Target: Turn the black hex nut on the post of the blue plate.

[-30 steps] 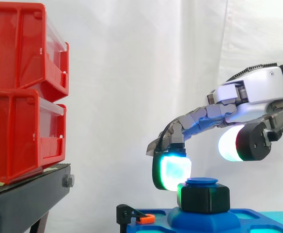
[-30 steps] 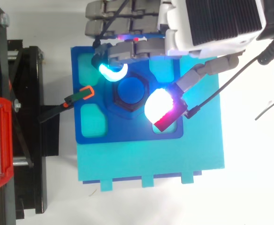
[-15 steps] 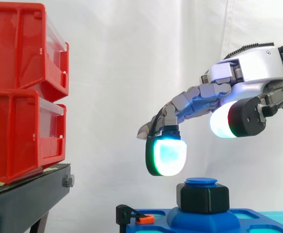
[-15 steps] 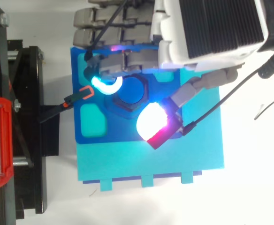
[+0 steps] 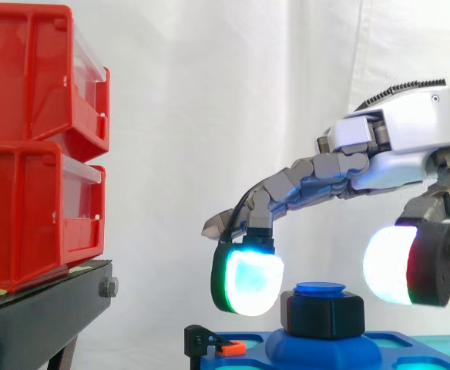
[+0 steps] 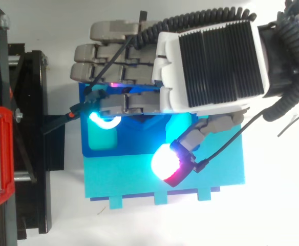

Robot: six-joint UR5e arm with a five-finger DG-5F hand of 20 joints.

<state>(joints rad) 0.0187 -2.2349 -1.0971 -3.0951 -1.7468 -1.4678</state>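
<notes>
The black hex nut (image 5: pixel 323 314) sits on the post (image 5: pixel 320 289) of the blue plate (image 5: pixel 275 352). The hand (image 5: pixel 410 146) is spread and holds nothing. One finger pad (image 5: pixel 248 281) hangs just beside the nut's left face, and the thumb pad (image 5: pixel 398 266) stands apart on its right. Step in hand, by judgement: taking a grip. The next move calls for closing both pads onto opposite flats, then rotating.

Two red bins (image 5: pixel 40 146) stacked on a black stand (image 5: pixel 44 312).

Nut (image 5: pixel 323 314) on post (image 5: pixel 321 288) of plate (image 5: pixel 317 353); bins (image 5: pixel 25 154) on stand (image 5: pixel 40 316), left.
</notes>
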